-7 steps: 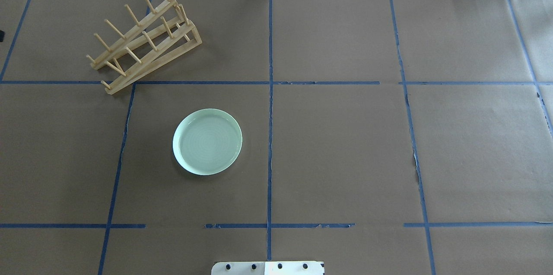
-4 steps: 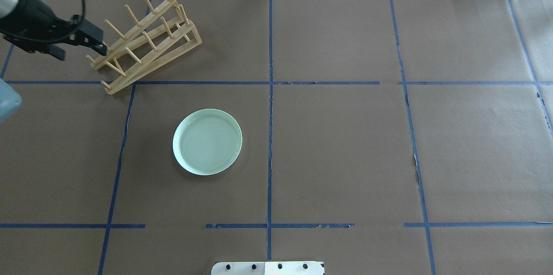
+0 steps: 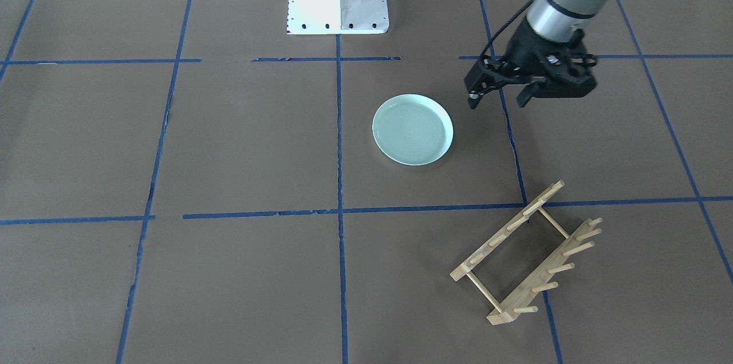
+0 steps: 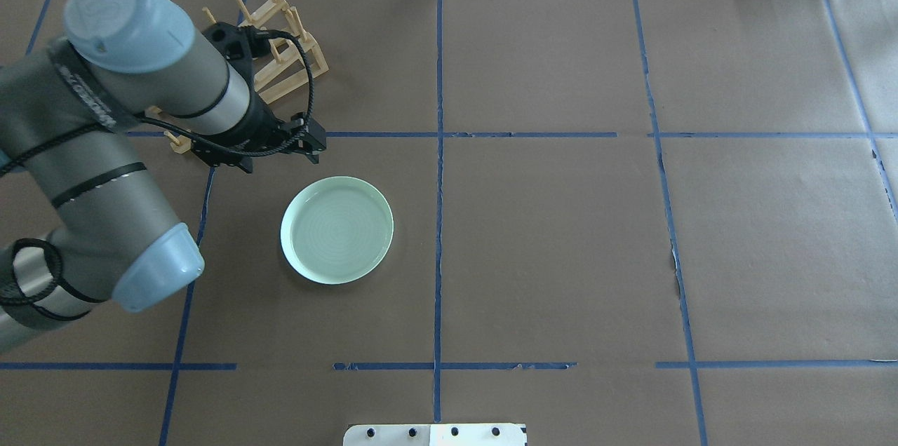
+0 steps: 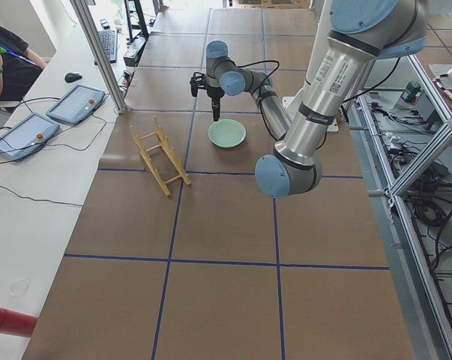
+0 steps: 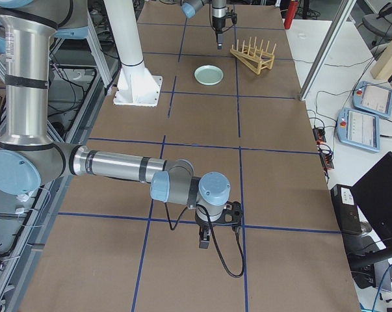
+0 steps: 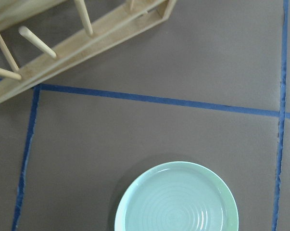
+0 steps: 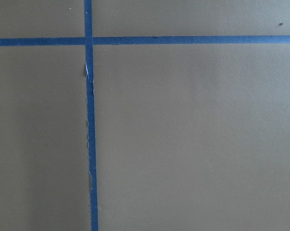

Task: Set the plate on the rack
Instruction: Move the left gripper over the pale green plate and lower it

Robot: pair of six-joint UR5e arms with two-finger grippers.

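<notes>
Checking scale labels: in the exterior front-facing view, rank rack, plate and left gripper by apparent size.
1. rack: largest.
2. plate and left gripper: look about alike; the gripper is held high, nearer the camera, so unranked.

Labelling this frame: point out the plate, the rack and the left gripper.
plate [image 4: 337, 230]: overhead view, its centre.
rack [image 3: 507, 231]: front-facing view, rail nearer the plate.
left gripper [image 3: 497, 102]: front-facing view, midway between fingertips.
</notes>
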